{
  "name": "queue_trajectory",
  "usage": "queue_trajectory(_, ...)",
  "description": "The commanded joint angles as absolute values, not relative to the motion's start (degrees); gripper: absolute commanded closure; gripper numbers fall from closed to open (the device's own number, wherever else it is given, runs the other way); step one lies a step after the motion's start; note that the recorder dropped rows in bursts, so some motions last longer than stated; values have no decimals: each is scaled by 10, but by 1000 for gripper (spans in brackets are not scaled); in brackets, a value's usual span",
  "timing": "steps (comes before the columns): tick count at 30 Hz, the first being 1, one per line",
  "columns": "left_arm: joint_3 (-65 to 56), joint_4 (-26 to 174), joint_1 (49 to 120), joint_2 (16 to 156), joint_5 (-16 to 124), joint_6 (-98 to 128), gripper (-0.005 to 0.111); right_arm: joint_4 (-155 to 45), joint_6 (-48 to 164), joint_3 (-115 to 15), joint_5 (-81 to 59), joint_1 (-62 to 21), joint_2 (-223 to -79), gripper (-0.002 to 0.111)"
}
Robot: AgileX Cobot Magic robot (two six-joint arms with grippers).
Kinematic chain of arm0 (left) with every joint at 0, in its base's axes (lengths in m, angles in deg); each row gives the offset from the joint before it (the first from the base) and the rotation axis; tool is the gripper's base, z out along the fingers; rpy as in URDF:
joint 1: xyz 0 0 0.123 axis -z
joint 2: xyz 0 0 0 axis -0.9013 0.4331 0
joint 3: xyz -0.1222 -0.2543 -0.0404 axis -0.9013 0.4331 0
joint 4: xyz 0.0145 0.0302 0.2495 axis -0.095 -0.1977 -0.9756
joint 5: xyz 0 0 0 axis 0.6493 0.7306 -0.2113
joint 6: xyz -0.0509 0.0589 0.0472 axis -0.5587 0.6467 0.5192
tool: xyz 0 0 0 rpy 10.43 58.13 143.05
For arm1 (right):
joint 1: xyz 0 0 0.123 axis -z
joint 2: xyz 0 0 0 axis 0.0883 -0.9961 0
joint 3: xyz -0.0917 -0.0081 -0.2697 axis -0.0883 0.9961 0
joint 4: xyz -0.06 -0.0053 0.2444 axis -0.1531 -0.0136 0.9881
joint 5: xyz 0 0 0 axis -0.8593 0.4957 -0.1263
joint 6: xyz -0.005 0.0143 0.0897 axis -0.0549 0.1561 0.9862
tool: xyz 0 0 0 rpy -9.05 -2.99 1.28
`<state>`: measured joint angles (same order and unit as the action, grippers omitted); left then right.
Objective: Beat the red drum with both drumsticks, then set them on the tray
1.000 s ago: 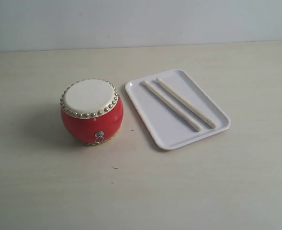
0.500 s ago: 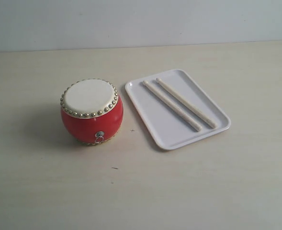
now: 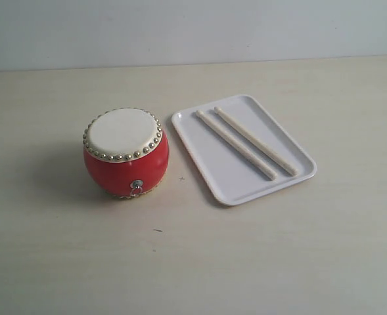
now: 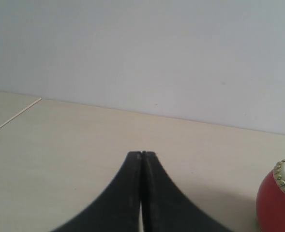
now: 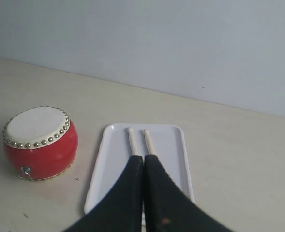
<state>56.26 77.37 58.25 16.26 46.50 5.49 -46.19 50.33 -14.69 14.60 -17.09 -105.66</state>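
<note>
The red drum (image 3: 126,153) stands upright on the table, cream skin up, left of the white tray (image 3: 200,161). Both drumsticks (image 3: 235,144) (image 3: 255,140) lie side by side on the tray, parallel, bead tips at its far end. Neither gripper shows in the exterior view. In the left wrist view the left gripper (image 4: 142,154) is shut and empty, with the red drum (image 4: 277,195) off to one side of it. In the right wrist view the right gripper (image 5: 143,157) is shut and empty, hovering short of the tray (image 5: 111,164); the drumsticks (image 5: 131,140) (image 5: 148,140) partly hide behind its fingers. The drum (image 5: 39,143) sits beside the tray.
A pale wooden tabletop (image 3: 259,262) spreads all around the drum and tray. A plain light wall (image 3: 193,29) rises behind the table's far edge. A table edge or seam (image 4: 11,117) shows in the left wrist view.
</note>
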Motion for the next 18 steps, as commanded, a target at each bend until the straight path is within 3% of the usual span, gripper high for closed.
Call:
queue_trajectory(1, 564, 778, 581, 159, 471, 51, 107, -463, 503, -143, 143, -169, -1054, 108)
queue_trajectory(9, 564, 778, 581, 159, 471, 51, 107, -447, 503, -123, 117, -103, -952, 108)
queue_trajectory(12, 564, 778, 581, 159, 471, 51, 107, -432, 513, -29, 11, -18, -861, 108)
queue_trajectory(18, 564, 778, 581, 159, 471, 51, 107, -402, 512, 86, -55, 14, -833, 108)
